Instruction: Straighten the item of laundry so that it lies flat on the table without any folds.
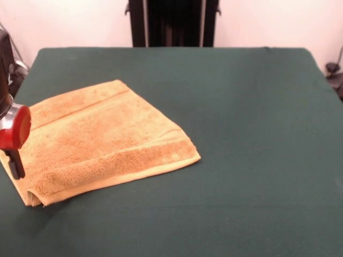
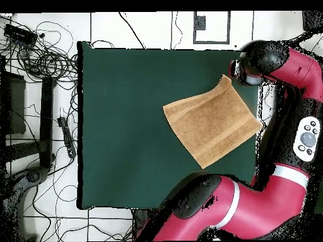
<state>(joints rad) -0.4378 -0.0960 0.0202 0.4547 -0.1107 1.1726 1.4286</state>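
Note:
The golden-orange towel (image 1: 102, 136) lies on the left part of the dark green table (image 1: 252, 134). Its near edge looks thick and doubled, with two layers showing at the near left corner. A woven band runs near its far edge. In the overhead view the towel (image 2: 211, 120) lies at the table's (image 2: 126, 126) right side. My gripper (image 1: 15, 163) hangs at the towel's left edge, well above its near left corner. In the overhead view the gripper (image 2: 240, 70) is at the towel's top right corner. It holds no cloth.
The arm's red links (image 2: 252, 201) curve round the table's right and bottom edges in the overhead view. Cables and stands (image 2: 38, 94) lie on the floor left of the table. The black pedestal (image 1: 172, 22) stands behind the far edge.

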